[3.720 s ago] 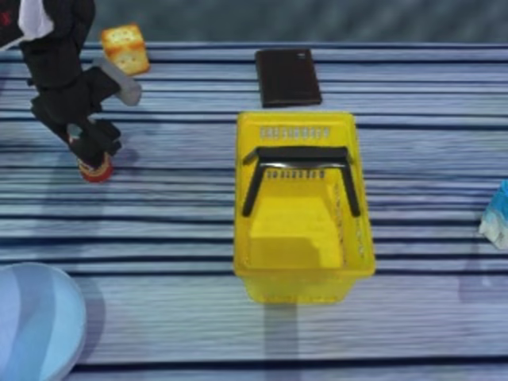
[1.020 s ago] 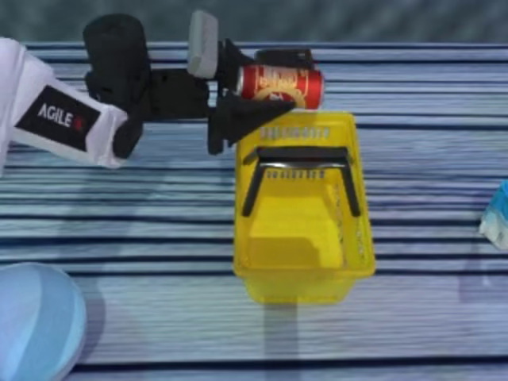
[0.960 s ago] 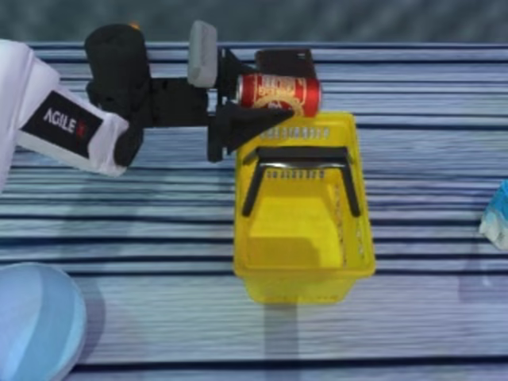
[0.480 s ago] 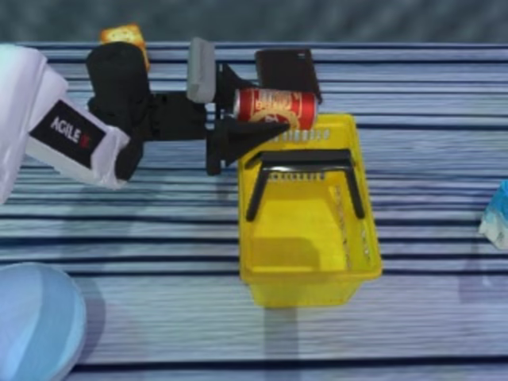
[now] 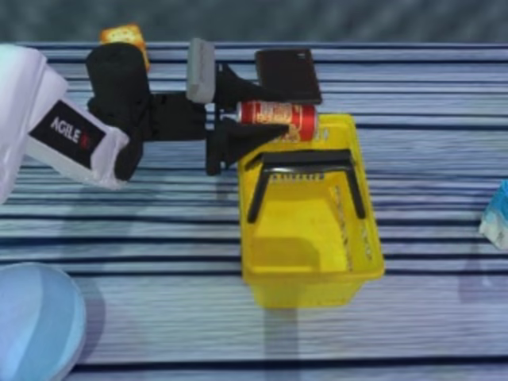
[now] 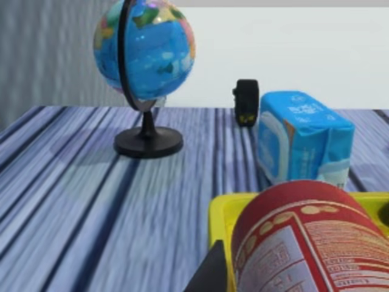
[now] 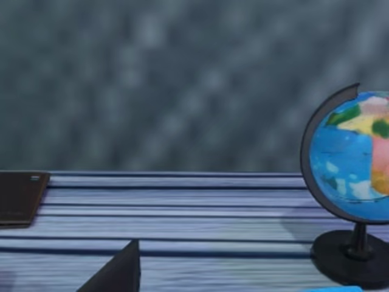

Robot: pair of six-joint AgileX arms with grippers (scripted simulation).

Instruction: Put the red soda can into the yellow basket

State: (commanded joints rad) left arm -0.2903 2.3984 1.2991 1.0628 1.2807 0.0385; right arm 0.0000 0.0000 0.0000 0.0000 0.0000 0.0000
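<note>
The red soda can (image 5: 279,119) lies on its side over the far rim of the yellow basket (image 5: 311,274), between the two black fingers of my left gripper (image 5: 268,111). In the left wrist view the can (image 6: 304,243) fills the near corner, and a thin strip of yellow basket rim (image 6: 222,207) shows between it and one finger (image 6: 209,275). The jaws stand open around the can, which sits lower than the fingers. The basket's black handles (image 5: 305,157) are folded across its far half. My right arm is out of the top view; only one dark finger (image 7: 118,272) shows.
A dark wallet-like case (image 5: 287,75) lies just behind the basket, and a cracker box (image 5: 121,35) sits behind my left arm. A pale blue dish (image 5: 36,325) is at front left, a blue pack (image 5: 498,214) at the right edge. Past the basket stands a globe (image 6: 144,52).
My left gripper carried the can from the table's left over to the basket's far rim. In the last half second the can sank toward the basket while the fingers stayed; the basket shifted slightly right.
</note>
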